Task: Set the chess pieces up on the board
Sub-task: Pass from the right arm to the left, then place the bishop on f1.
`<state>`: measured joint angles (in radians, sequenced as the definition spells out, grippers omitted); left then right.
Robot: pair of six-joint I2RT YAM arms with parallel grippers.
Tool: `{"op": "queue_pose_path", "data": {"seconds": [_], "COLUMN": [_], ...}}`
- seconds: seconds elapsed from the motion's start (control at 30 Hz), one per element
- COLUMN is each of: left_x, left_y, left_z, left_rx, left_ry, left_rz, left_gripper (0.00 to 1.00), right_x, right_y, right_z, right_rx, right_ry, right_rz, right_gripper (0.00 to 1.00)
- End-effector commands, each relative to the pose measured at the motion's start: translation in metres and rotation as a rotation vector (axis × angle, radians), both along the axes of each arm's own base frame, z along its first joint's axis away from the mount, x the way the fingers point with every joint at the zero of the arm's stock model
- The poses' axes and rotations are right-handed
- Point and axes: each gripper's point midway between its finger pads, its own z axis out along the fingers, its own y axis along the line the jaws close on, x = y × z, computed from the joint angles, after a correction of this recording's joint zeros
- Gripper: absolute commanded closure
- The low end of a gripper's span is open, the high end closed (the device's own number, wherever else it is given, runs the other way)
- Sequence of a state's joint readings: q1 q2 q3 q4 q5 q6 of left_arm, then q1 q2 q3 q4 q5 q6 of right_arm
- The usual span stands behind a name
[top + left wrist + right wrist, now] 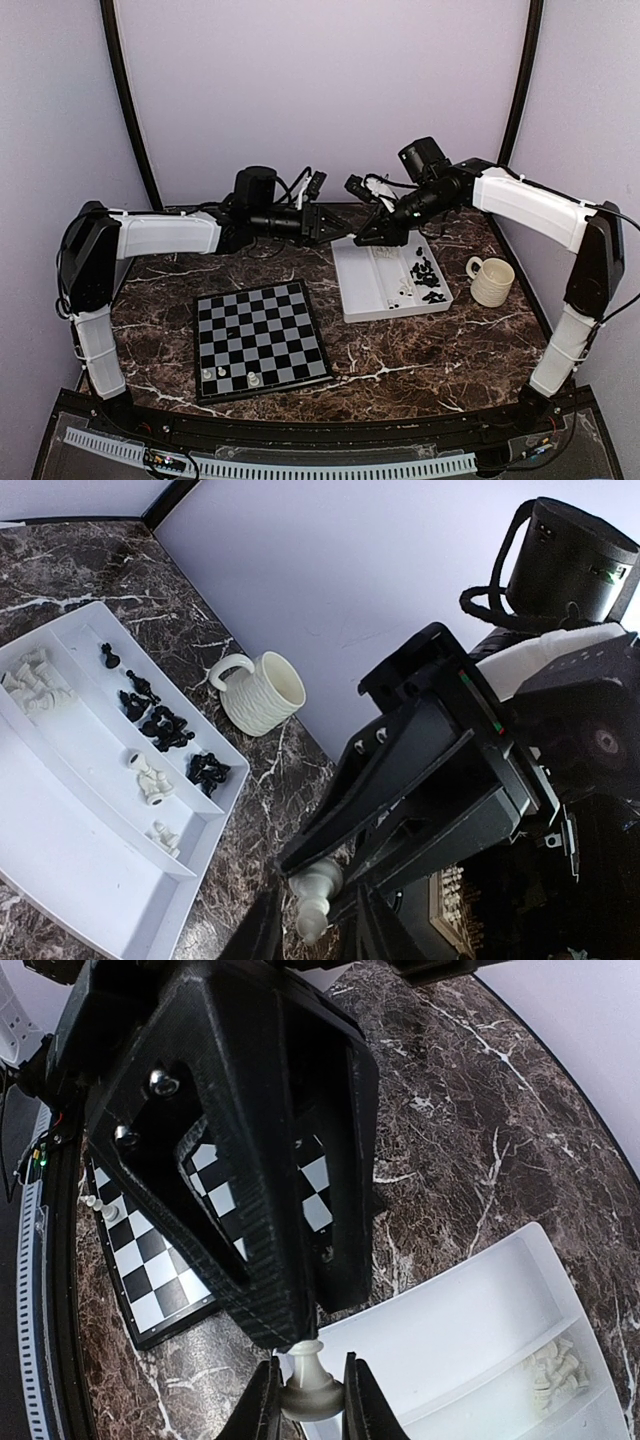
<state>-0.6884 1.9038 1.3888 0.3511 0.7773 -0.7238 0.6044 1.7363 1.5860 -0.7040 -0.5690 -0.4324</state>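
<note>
White men [254, 379] on the board [262, 330] number about three, at its near edge; most chess pieces [425, 272] lie in the tray [362, 285], so setup looks barely begun. Right fingers [262, 1406] pinch a white piece [310, 1392] near the tray's end; left fingers [258, 935] flank it, and whether they grip I cannot tell.

A robot test cell in a lab. Plain pale walls [320, 90] close in a dark marbled table [420, 350] from 9 through 12 to 3 o'clock, with black poles [125, 100] in the back corners. At 6 o'clock, a slotted cable duct [330, 467] and exposed wiring [165, 462] run between the two arms' [160, 235] bolted bases.
</note>
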Motion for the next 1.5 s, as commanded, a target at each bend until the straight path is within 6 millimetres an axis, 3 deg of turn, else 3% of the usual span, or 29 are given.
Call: {"op": "queue_pose_path", "data": {"seconds": [0.0, 0.13, 0.37, 0.5, 0.63, 0.83, 1.0, 1.2, 1.47], "left_x": [-0.004, -0.005, -0.006, -0.008, -0.014, -0.052, -0.104, -0.140, -0.165], "left_y": [-0.007, -0.008, -0.008, -0.005, 0.011, 0.055, 0.086, 0.107, 0.132], "left_z": [0.018, 0.015, 0.016, 0.019, 0.015, -0.028, -0.071, -0.101, -0.140], "left_rx": [-0.047, -0.041, -0.042, -0.022, 0.096, 0.416, 0.758, 0.981, 1.152], "left_ry": [-0.027, -0.016, -0.014, -0.028, -0.091, -0.193, -0.293, -0.375, -0.345], "left_rz": [-0.040, -0.041, -0.051, -0.043, -0.015, -0.060, -0.167, -0.232, -0.292], "left_gripper": [0.74, 0.74, 0.88, 0.93, 0.94, 0.95, 0.95, 0.95, 0.96], "right_x": [0.001, 0.001, 0.001, -0.004, -0.023, -0.013, 0.011, 0.011, 0.010], "right_y": [0.008, 0.008, 0.009, 0.001, -0.030, -0.093, -0.136, -0.144, -0.141], "right_z": [0.011, 0.012, 0.011, 0.011, 0.004, -0.026, -0.059, -0.068, -0.070], "right_rx": [0.022, 0.026, 0.024, 0.004, -0.004, -0.015, -0.067, -0.082, -0.074], "right_ry": [-0.020, -0.020, -0.015, -0.022, 0.013, 0.054, -0.009, -0.014, 0.007], "right_rz": [0.013, 0.013, 0.011, 0.020, 0.067, -0.092, -0.281, -0.310, -0.297], "right_gripper": [0.89, 0.89, 0.88, 0.69, 0.57, 0.54, 0.54, 0.53, 0.52]}}
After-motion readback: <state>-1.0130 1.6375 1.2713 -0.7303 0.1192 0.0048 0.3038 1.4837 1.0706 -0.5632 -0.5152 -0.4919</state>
